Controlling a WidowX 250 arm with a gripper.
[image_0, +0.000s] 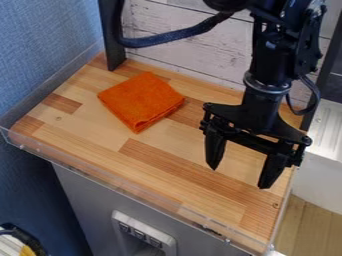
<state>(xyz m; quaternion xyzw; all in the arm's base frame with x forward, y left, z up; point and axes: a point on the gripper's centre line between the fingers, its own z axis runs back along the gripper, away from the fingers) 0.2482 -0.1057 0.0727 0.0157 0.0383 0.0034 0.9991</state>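
I see an orange cloth (141, 101) lying flat on the wood desk (180, 162). It is folded into a small square and sits near the back, on the left side as I look. One of its corners points to the front. The black arm (266, 65) comes down from the top, over the right side. Its end effector (239, 177) hangs over the desk, to the right of the cloth and well apart from it. The two fingers (215, 150) are wide apart and point down, and I can see wood between them. A thick dark cord (177, 37) bends from the arm to a black post (112, 37) at the back left. Behind the desk is a wall of pale boards (190, 56), and on the left is a blue wall (43, 42). The wood has light and dark strips, and a clear rim (133, 178) runs along the front. Under the desk, a grey panel (87, 195) goes down, with a white box (143, 234) on it. Just beside the desk, on the right, is a shiny metal top (327, 127). Pale wood floor (310, 220) shows below that.
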